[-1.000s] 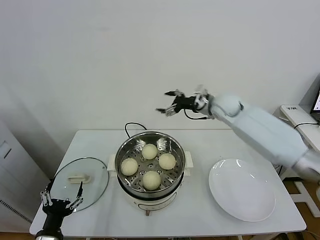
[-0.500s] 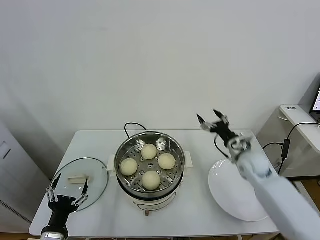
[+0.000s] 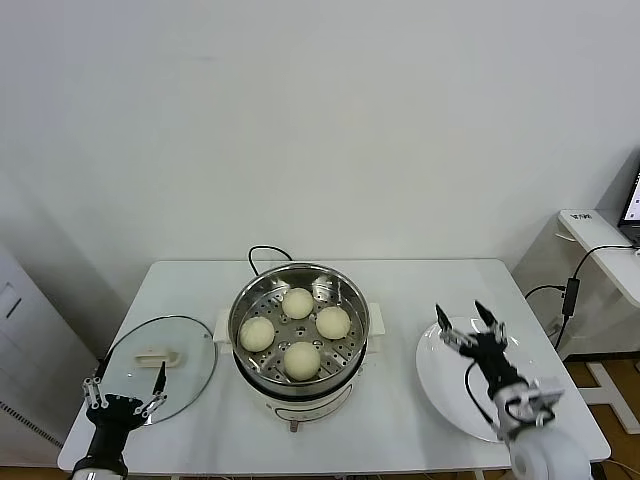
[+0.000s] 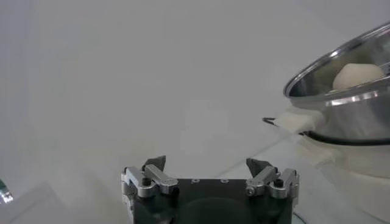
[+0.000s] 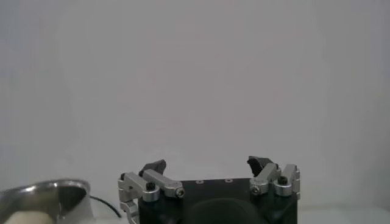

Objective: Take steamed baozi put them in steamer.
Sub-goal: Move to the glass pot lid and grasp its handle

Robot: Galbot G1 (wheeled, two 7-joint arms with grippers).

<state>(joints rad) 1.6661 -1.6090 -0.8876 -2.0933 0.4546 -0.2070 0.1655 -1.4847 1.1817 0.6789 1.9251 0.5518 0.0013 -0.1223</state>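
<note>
All 4 steamed baozi (image 3: 299,331) sat in steamer (image 3: 299,335), plate (image 3: 440,382) bare; R gripper (image 3: 468,330) spread over plate, L gripper (image 3: 124,393) spread nr glass lid (image 3: 160,363); judged: park arms clear, w/o knocking pot.

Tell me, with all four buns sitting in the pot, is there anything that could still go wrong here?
Possibly. The right gripper hangs open well above the white plate, but a careless move down might nudge it. The left gripper hangs open well above the glass lid's near edge and could push it along the table only if lowered. The buns lie uncovered in the steamer, whose cord trails behind and could snag.
</note>
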